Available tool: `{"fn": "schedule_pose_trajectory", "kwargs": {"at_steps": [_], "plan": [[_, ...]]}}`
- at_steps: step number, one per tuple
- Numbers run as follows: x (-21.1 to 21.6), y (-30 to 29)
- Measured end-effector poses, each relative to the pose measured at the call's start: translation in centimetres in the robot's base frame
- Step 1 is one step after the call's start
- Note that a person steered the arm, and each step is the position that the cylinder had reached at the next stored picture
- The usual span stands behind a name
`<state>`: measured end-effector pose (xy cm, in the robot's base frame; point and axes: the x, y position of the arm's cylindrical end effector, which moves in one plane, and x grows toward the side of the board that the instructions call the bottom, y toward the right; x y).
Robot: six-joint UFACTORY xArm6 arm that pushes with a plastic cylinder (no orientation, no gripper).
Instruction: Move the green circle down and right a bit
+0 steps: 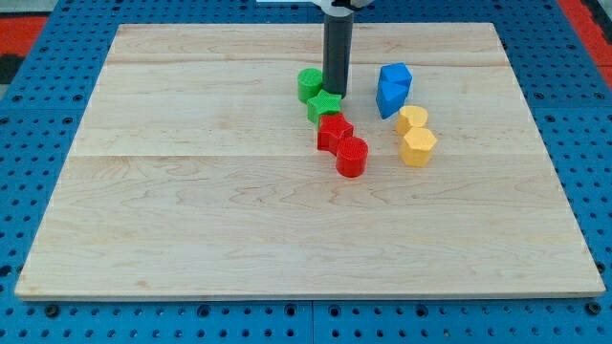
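Observation:
The green circle (309, 84) is a short green cylinder at the upper middle of the wooden board (191, 191). My tip (335, 92) is just to its right, close to its side, and just above a second green block (324, 106) of star-like shape. That green block touches the circle's lower right. Below it lie two red blocks, a star-like one (334, 132) and a round one (352, 156), in a diagonal chain toward the view's lower right.
A blue block (393, 89) stands to the right of my tip. Two yellow blocks (412, 119) (418, 146) lie below the blue one. The board rests on a blue pegboard surface (38, 115).

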<state>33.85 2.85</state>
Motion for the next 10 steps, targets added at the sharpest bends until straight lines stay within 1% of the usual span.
{"fn": "schedule_pose_trajectory", "kwargs": {"at_steps": [1,2,3,4,5,6,9,10], "plan": [[0.0,-0.6],[-1.2,2.6],[-4.4,5.4],[-6.4,2.8],[-6.8,0.0],[-6.1,-2.8],[-3.4,-3.3],[-3.4,-6.4]]}}
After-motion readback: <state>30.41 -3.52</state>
